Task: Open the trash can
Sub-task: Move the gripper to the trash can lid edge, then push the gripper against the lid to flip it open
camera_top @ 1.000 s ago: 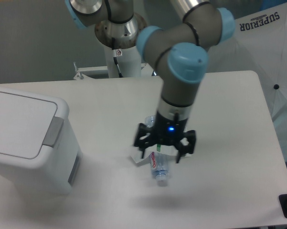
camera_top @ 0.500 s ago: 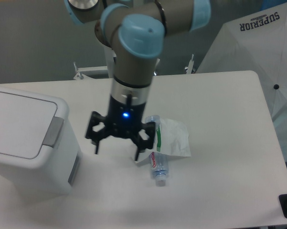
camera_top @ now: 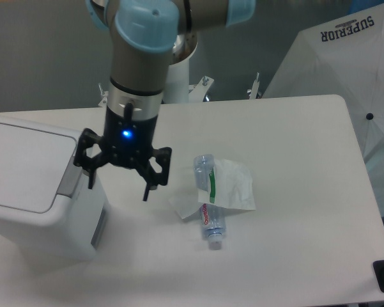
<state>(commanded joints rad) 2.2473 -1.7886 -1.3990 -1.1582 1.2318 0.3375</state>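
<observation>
While one gripper (camera_top: 119, 188) gapes, one trash can (camera_top: 32, 185) sits lidded.

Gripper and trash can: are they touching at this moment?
Cannot tell. In the fixed camera view the open gripper has one fingertip overlapping the trash can edge near its grey tab; depth unclear.

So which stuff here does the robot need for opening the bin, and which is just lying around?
Needed for the job:
- trash can, lid shut
- its grey push tab
- gripper, open, right beside the tab

Just lying about:
- clear plastic bottle on the table
- white bag partly over the bottle
</observation>
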